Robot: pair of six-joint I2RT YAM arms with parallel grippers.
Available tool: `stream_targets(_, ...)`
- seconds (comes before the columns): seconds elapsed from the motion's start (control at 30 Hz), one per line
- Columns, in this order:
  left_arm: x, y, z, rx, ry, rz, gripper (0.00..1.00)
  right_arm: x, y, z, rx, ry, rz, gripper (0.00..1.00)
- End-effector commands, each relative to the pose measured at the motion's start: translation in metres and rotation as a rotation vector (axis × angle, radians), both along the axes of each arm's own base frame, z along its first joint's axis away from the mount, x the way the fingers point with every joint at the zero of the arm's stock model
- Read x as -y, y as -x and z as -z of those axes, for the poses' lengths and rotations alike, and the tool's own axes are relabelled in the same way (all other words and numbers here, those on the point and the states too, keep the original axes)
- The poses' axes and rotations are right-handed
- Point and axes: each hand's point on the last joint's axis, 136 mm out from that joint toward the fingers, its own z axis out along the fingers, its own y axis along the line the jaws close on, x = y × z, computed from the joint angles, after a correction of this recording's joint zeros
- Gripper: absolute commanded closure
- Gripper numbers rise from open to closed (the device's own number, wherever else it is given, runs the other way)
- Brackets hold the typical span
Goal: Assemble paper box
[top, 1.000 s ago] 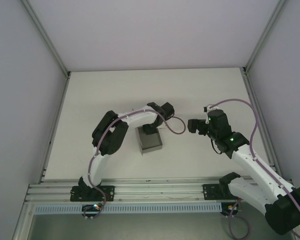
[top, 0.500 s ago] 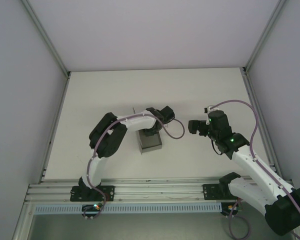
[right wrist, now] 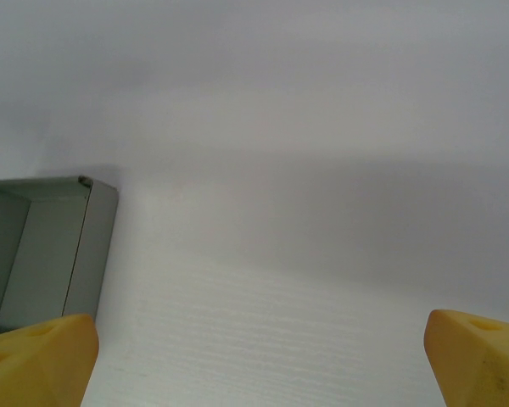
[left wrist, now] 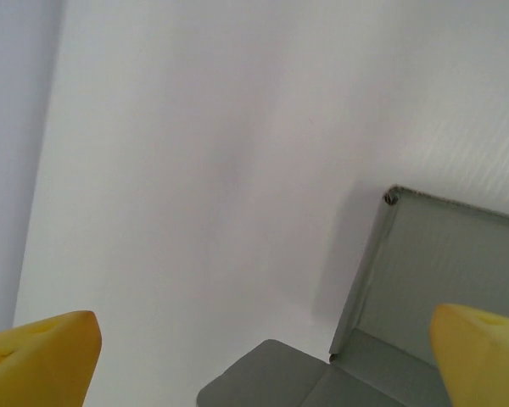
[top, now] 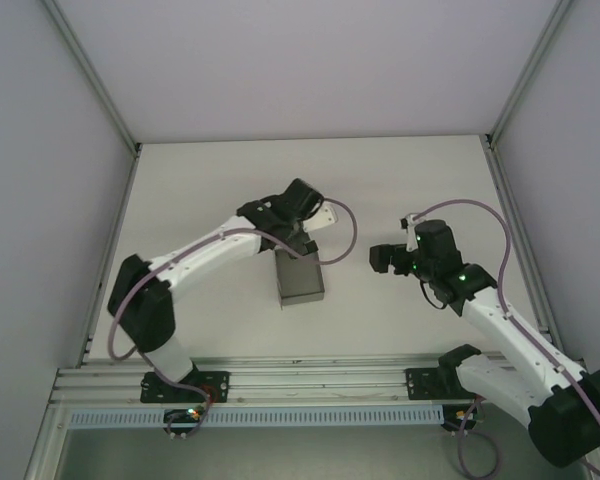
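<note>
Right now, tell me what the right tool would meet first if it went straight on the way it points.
The right tool would probably meet bare table; the paper box lies off to the side, though depth is unclear.

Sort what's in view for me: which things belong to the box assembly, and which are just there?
Job:
paper box
left gripper, open, by its far edge
right gripper, open, off to its side

Just there:
table
frame rail at near edge
</note>
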Motion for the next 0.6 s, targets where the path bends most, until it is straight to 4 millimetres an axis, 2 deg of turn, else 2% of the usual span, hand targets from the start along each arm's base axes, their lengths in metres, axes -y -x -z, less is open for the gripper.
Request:
stream_targets(0.0, -0.015, -0.011, -0.038, 0.026, 0.261, -0.192, 0.00, -0.029, -0.009, -0.016, 0.036, -0.015, -0.158, 0.00)
stream_targets(0.07, -0.048, -0.021, -0.058, 0.028, 0.433, -0.395, 0.00, -0.055, -0.015, -0.016, 0.079, 0.027, -0.306, 0.00)
stream_targets(0.13, -0.088, -0.022, -0.064, 0.010, 0.569, -0.591, 0.00, -0.082, -0.025, -0.014, 0.089, 0.064, -0.451, 0.00)
stream_targets(0.2, -0.121, -0.015, -0.059, -0.001, 0.648, -0.725, 0.00, -0.112, -0.033, -0.008, 0.052, 0.078, -0.591, 0.00)
stream_targets(0.23, -0.140, -0.009, -0.049, -0.007, 0.659, -0.799, 0.00, -0.131, -0.036, 0.001, 0.025, 0.092, -0.684, 0.00)
stream_targets(0.33, -0.178, 0.010, -0.031, -0.014, 0.697, -0.922, 0.00, -0.176, -0.044, 0.025, -0.009, 0.137, -0.916, 0.01)
stream_targets(0.43, -0.208, 0.028, -0.016, -0.039, 0.705, -1.031, 0.00, -0.204, -0.059, 0.047, -0.048, 0.133, -1.047, 0.03)
stream_targets(0.5, -0.220, 0.040, -0.008, -0.048, 0.690, -1.070, 0.00, -0.215, -0.069, 0.061, -0.066, 0.143, -1.106, 0.03)
stream_targets(0.57, -0.226, 0.049, -0.004, -0.048, 0.680, -1.085, 0.00, -0.226, -0.070, 0.070, -0.077, 0.141, -1.181, 0.06)
